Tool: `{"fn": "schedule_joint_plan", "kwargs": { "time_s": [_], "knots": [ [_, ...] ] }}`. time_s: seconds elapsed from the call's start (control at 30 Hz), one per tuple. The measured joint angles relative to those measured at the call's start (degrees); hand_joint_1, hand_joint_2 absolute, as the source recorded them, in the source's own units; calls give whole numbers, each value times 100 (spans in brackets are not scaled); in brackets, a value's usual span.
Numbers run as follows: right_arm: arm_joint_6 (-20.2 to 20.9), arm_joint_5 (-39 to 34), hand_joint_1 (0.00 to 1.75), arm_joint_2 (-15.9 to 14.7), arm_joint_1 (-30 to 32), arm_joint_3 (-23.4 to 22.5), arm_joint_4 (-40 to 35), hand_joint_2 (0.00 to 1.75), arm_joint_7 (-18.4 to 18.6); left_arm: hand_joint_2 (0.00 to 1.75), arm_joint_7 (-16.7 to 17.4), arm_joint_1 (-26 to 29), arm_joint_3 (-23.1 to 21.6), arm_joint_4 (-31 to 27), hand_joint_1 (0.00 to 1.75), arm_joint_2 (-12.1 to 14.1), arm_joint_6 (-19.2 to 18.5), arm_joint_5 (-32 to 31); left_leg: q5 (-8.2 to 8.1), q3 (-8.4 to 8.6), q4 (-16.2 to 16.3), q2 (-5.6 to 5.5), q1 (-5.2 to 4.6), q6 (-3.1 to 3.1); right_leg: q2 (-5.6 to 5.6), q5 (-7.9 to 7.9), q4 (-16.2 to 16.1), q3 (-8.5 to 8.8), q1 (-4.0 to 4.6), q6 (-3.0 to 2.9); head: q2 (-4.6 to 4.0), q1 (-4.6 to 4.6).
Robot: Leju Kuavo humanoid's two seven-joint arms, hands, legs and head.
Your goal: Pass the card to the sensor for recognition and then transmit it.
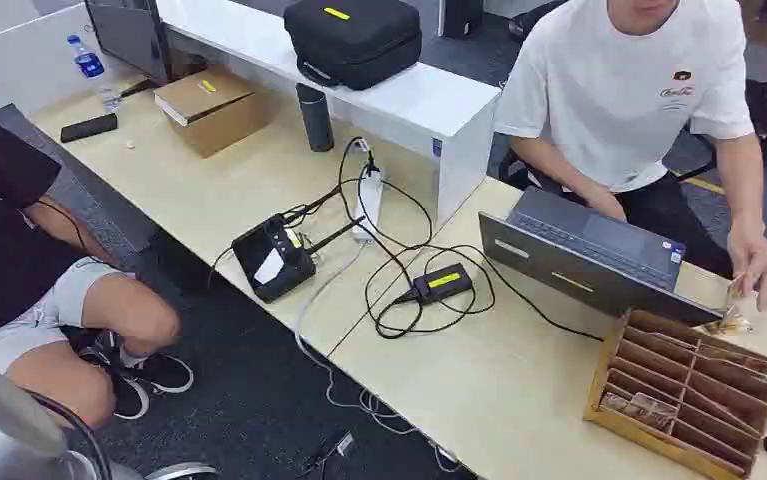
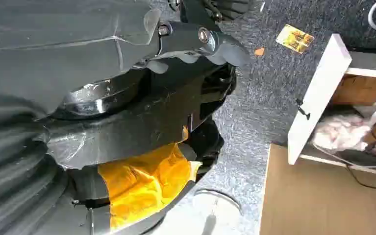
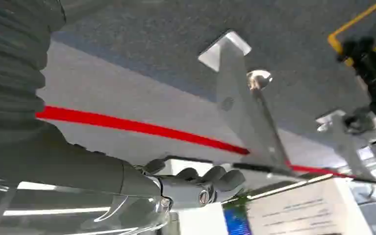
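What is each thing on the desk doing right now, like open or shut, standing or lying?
Grey laptop: open, lid tilted far back.
Black zip case: closed.
Brown cardboard box: closed.
Clear water bottle with blue label: upright, capped.
Dark cylinder flask: upright.
Wooden slotted tray: lying flat, mostly empty.

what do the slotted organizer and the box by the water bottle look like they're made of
Slotted organizer: looks like unfinished wood or thin plywood, matte light brown, with visible thin divider slats and a paler rim. Box: plain corrugated cardboard by its look, matte tan, with folded flaps and a small yellow label on top. Neither shows any gloss; closer texture is too small to tell.
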Motion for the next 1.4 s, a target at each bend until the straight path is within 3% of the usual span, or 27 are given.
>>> {"fn": "schedule_joint_plan", "kwargs": {
  "time_s": [0.13,0.23,0.47,0.73,0.77,0.8,0.83,1.4],
  "knots": [
    [-181,94,0,542,-222,627,210,175,59,175,-440,-18,-206,0,0,2,333,-317,2,-3,0,-3,5,0,-3,0,0,-3,6,-1,0,-2],
    [-288,124,0,747,-222,861,229,175,79,175,-783,-15,-407,0,0,-2,538,-540,2,-13,0,-22,6,0,-19,0,0,-6,7,-1,0,-2],
    [-456,271,0,1393,-235,1308,347,175,101,175,-706,-23,-564,0,0,2,188,-444,3,-17,1,-23,7,-1,-18,1,1,-15,7,-1,0,-2],
    [-586,373,0,1652,-224,1533,393,175,92,175,-760,-19,-631,0,0,0,186,-430,3,-21,5,-24,6,-1,-19,1,0,-16,7,-1,0,-2],
    [-586,408,9,1663,-220,1553,393,175,92,175,-763,-19,-642,0,0,0,181,-430,3,-22,6,-24,6,-1,-19,1,0,-16,7,-1,0,-2],
    [-586,422,49,1671,-214,1575,393,175,92,175,-767,-19,-656,0,0,2,177,-428,3,-22,7,-24,6,-1,-19,1,0,-16,7,-1,0,-2],
    [-590,428,175,1676,-203,1593,391,175,92,175,-769,-18,-658,0,0,0,168,-426,3,-22,7,-24,6,-1,-18,1,0,-16,7,-1,0,-2],
    [-1007,555,175,1685,264,1503,-5,175,-18,175,-820,-13,-710,0,0,13,76,-430,4,-23,12,-28,6,-3,-20,4,1,-19,7,-6,0,-2]
  ]
}}
